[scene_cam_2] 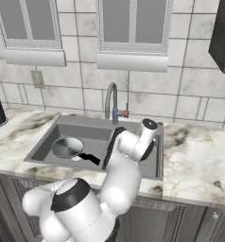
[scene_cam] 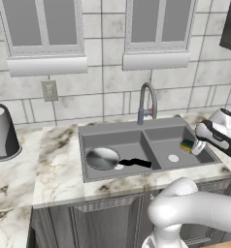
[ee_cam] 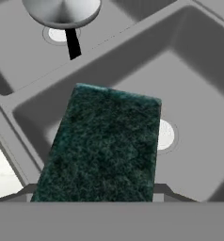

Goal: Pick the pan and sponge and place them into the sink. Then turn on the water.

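We see our gripper (scene_cam: 189,145) pinching the sponge (scene_cam: 187,145) over the sink's (scene_cam: 112,127) right basin; the pan (scene_cam: 102,158) lies in the left basin. No writing is readable.

The sink (scene_cam: 93,130) is dark grey throughout, each basin with a round pale drain (scene_cam: 173,158). The pan (scene_cam: 102,158) is shiny silver-grey with a black handle (scene_cam: 135,163). The sponge (scene_cam: 187,145) is yellow under a dark green top, which is mottled and speckled in the hand view. The faucet (scene_cam: 147,102) is grey with a small red mark beside a bluish base. The table (scene_cam: 57,164) is white marble veined in brown and grey. The wall tiles (scene_cam: 107,82) are pale grey, faintly streaked. The cabinet fronts (scene_cam: 103,223) are dark grey.
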Tool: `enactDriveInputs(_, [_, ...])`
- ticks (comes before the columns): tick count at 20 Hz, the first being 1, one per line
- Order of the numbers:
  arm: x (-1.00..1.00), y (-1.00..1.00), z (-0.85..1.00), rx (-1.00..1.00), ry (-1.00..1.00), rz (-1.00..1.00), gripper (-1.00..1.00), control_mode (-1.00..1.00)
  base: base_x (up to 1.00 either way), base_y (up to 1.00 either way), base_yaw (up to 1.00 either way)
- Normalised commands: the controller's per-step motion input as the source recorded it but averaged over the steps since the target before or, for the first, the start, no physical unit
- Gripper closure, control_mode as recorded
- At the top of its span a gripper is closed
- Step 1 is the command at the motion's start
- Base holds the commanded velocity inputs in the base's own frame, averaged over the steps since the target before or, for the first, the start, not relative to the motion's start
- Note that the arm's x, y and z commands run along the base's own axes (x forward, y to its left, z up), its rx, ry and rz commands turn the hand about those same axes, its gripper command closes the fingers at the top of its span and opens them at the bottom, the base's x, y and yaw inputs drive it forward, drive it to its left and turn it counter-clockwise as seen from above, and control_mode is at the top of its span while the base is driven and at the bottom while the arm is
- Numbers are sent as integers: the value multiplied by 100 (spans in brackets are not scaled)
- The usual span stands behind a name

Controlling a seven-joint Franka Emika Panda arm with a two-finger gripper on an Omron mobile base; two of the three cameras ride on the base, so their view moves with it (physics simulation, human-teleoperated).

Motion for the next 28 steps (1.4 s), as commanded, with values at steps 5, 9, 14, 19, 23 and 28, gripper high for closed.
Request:
enactDriveInputs(5, [-2, 72, 0, 0, 0, 12, 100, -100, 0, 0, 0])
enactDriveInputs(9, [-4, 72, 0, 0, 0, 11, 100, -100, 0, 0, 0])
enactDriveInputs(14, [-7, 72, 0, 0, 0, 11, 100, -100, 0, 0, 0])
enactDriveInputs(19, [-6, 71, 0, 0, 0, 11, 100, -100, 0, 0, 0])
enactDriveInputs(23, [-1, 68, 0, 0, 0, 11, 100, -100, 0, 0, 0])
enactDriveInputs(28, [0, 59, -13, 0, 0, 5, 100, -100, 0, 0, 0])
